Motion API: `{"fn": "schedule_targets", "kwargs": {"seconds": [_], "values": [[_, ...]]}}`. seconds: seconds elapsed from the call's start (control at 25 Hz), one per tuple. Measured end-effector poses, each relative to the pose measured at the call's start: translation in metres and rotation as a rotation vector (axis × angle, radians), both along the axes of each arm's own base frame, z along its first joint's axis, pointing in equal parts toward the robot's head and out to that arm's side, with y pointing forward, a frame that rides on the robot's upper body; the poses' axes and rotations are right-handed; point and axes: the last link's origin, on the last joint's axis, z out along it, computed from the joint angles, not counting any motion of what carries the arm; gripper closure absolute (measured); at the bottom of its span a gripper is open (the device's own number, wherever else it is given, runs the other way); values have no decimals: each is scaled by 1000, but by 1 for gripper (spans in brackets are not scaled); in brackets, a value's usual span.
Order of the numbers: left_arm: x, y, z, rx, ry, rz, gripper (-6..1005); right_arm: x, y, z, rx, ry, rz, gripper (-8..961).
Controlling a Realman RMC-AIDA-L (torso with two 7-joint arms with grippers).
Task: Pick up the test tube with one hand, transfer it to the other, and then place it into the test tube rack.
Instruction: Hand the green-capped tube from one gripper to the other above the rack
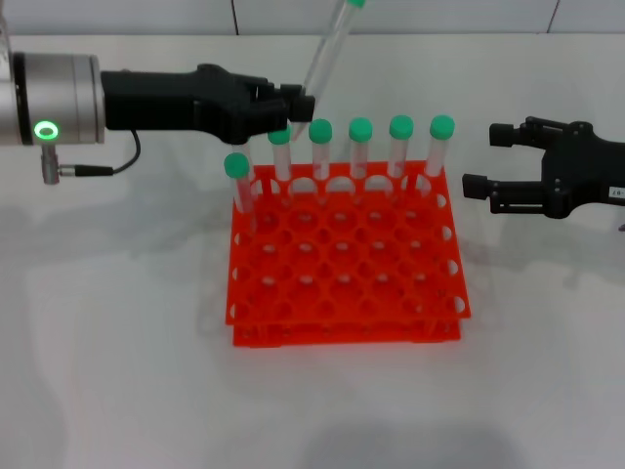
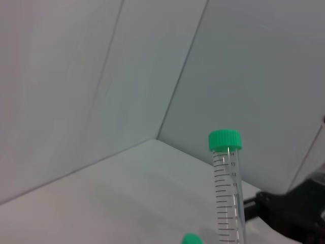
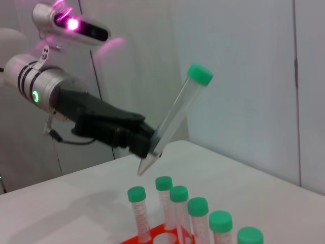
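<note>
My left gripper [image 1: 301, 103], black on a silver cuff with a green light, is shut on the lower end of a clear test tube [image 1: 329, 54] with a green cap. It holds the tube tilted, cap up, above the back left of the orange-red test tube rack [image 1: 342, 283]. The held tube also shows in the left wrist view [image 2: 228, 193] and in the right wrist view [image 3: 175, 114], pinched near its pointed tip by the left gripper [image 3: 147, 145]. My right gripper [image 1: 479, 159], black with a white label, is open and empty to the right of the rack.
Several green-capped tubes [image 1: 360, 147] stand upright in the rack's back row, and one [image 1: 237, 186] stands at its left edge. They also show in the right wrist view [image 3: 172, 208]. The rack sits on a white table [image 1: 117, 342] before a white wall.
</note>
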Motion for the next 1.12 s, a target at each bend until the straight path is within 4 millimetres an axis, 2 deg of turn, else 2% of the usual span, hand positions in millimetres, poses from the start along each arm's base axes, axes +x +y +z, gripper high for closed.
{"fn": "schedule_targets", "kwargs": {"seconds": [0.4,1.12], "values": [[-6,-8,-9,-3,-10,-19,843,-8,2,15,46,32,33,103],[-9,-12,-14,-1,-23,-10,852,-32,9,26,81,109,97,103]]}}
